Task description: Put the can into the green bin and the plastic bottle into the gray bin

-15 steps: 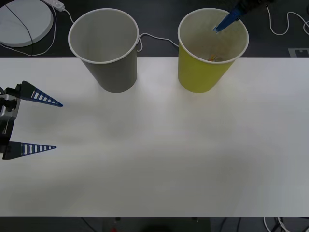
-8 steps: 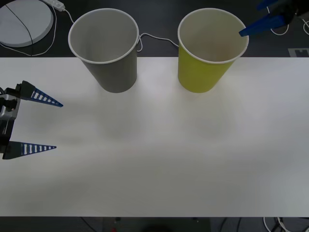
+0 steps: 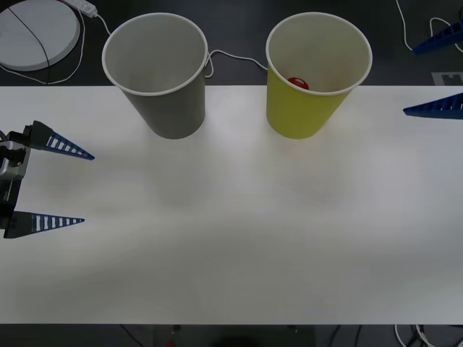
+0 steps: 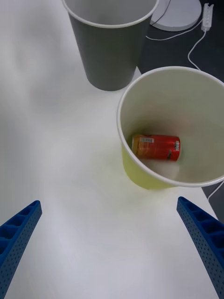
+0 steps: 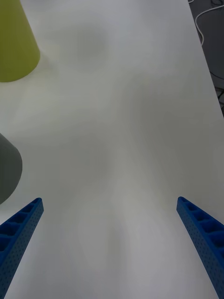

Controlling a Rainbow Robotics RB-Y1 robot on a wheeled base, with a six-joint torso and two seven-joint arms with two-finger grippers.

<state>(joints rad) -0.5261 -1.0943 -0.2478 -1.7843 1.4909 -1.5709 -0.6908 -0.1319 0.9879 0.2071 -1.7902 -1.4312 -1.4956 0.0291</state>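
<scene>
The red and orange-gold can (image 4: 156,147) lies on its side at the bottom of the green bin (image 3: 293,116) (image 4: 140,175); in the front view a bit of its red (image 3: 298,83) peeks over the near rim. The gray bin (image 3: 170,108) (image 4: 112,56) stands to the left of the green one. The plastic bottle is out of view. My right gripper (image 3: 438,72) (image 4: 112,252) is open at the table's right edge, to the right of the green bin, holding nothing. At the left edge my left gripper (image 3: 72,186) (image 5: 112,252) is open and holds nothing.
A white table (image 3: 239,238) carries both bins near its back edge. Behind it on the dark floor lie a round white disc (image 3: 36,32) and white cables (image 3: 231,58). The left wrist view catches parts of the green bin (image 5: 14,46) and the gray bin (image 5: 7,170).
My right gripper has pulled out of the green bin and moved right, away from it, with fingers spread. The can now lies inside the green bin. The left arm has not moved.
</scene>
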